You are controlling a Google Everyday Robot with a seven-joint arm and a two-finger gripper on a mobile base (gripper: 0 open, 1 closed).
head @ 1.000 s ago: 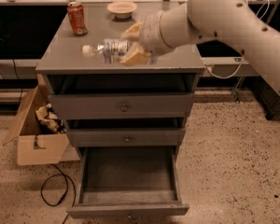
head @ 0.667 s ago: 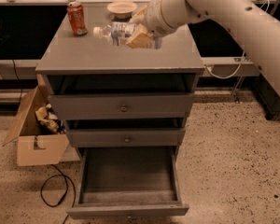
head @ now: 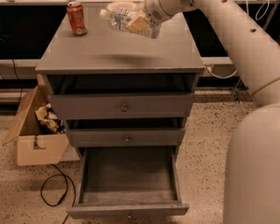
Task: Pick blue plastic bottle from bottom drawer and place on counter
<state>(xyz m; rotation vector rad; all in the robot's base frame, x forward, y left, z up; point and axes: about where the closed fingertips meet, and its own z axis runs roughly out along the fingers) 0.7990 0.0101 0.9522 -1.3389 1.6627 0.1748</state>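
The gripper [head: 136, 24] was up over the back part of the counter [head: 84, 50], at the end of a thick white arm [head: 233, 36] that reached in from the right side of the view. Its tan fingers [head: 139, 25] were clenched around the blue plastic bottle [head: 115, 17], gripping it near its lower half. The bottle lay nearly on its side in that grip, with its white cap pointing left and slightly up. It hung in the air, clear of the counter, and a soft dark shadow [head: 123, 58] fell on the grey surface nearer the front edge.

An orange-red soda can [head: 77, 17] stood upright on the back left corner of the counter, apart from the bottle. A pale shallow bowl [head: 119, 5] showed just behind the bottle, near the back edge, partly hidden by it.

Below the counter the cabinet had three grey drawers. The top drawer [head: 123, 107] and the middle drawer [head: 126, 136] each carried a small round knob in the middle of the front. The bottom drawer [head: 107, 211] was pulled well out toward the camera, so its dark grey inside was in full view.

On the speckled floor to the left of the cabinet sat an open cardboard box [head: 35, 146] with crumpled material inside. A black cable [head: 53, 192] curled on the floor in front of the box, near the left corner of the bottom drawer. The robot's broad white body [head: 259, 171] filled the lower right of the view.
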